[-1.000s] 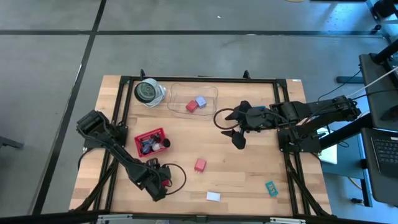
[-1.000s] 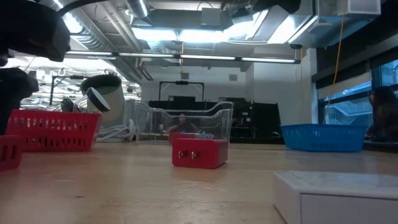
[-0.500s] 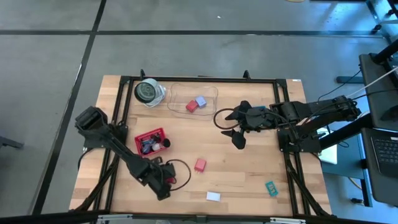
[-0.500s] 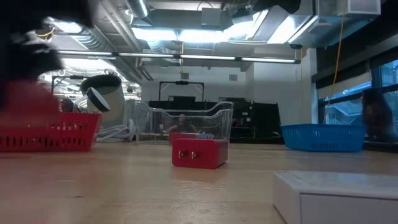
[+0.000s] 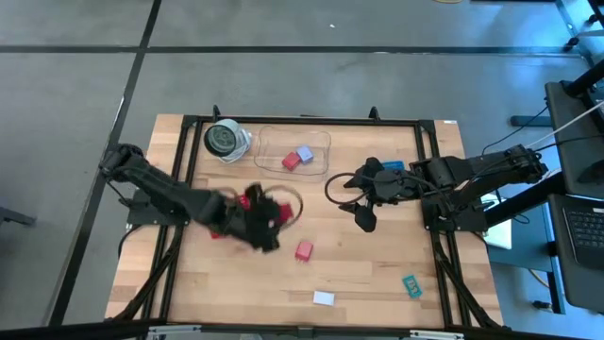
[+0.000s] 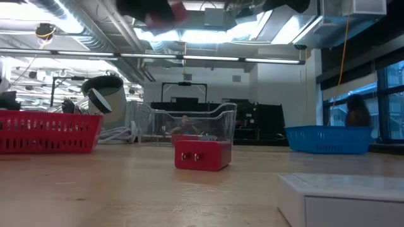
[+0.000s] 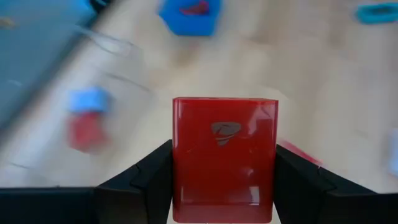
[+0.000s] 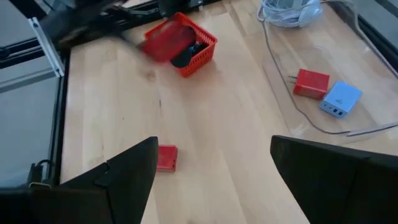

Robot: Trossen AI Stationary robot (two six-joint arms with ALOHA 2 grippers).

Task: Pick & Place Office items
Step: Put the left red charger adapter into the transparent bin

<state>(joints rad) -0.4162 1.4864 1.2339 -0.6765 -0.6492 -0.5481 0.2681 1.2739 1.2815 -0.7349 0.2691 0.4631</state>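
Overhead and low views share red tray (image 5: 226, 210), probably.

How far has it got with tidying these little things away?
Partly done. A red block and pale blue cube sit in the clear tray. The left hand is carrying a red box. Still loose: another red block, a white block, a green tag.

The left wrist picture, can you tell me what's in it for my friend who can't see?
A shiny red block with a small logo fills the middle, squeezed between the left tool's two dark fingers. Behind it the wooden table is a blur, with fuzzy red and blue shapes on it.
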